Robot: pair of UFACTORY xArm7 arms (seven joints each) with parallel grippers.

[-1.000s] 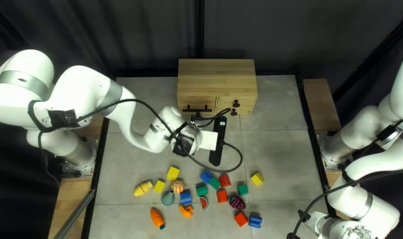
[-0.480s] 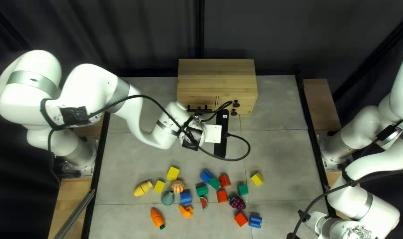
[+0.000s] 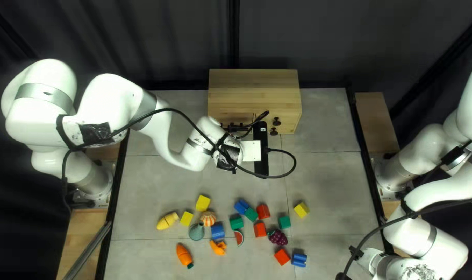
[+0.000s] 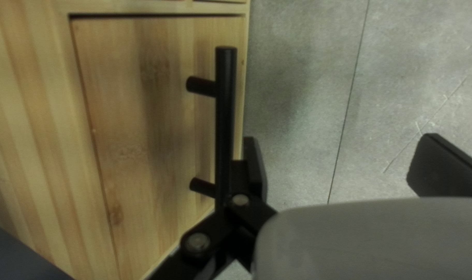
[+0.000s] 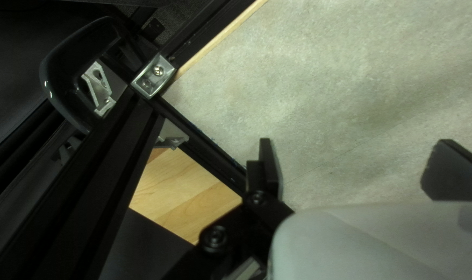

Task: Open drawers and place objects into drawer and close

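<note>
The left gripper [image 3: 260,153] is hanging in front of the wooden cabinet [image 3: 254,91], its tips hidden from above by its own body. In its wrist view the two fingers are standing wide apart, pinching nothing. The black bar handle [image 4: 225,114] of the drawer front [image 4: 142,103] is lying just outside that gap, its near end disappearing behind one finger [image 4: 255,168] (whether they are touching, I cannot tell). The drawer front is sitting in its frame.

The right gripper [image 5: 353,161] is falling outside the top left view, but its own wrist view is showing its fingers spread over bare tabletop [image 5: 339,88], beside a black rail [image 5: 205,155].

The objects are lying loose on the table, nearer its near edge than the cabinet: colored blocks [image 3: 218,231], a toy carrot [image 3: 184,255], toy grapes [image 3: 278,237], a watermelon slice [image 3: 239,238] and a yellow toy [image 3: 167,221] among them. An orange toy [image 3: 218,247] beside the slice is hard to make out (too small to name).
</note>
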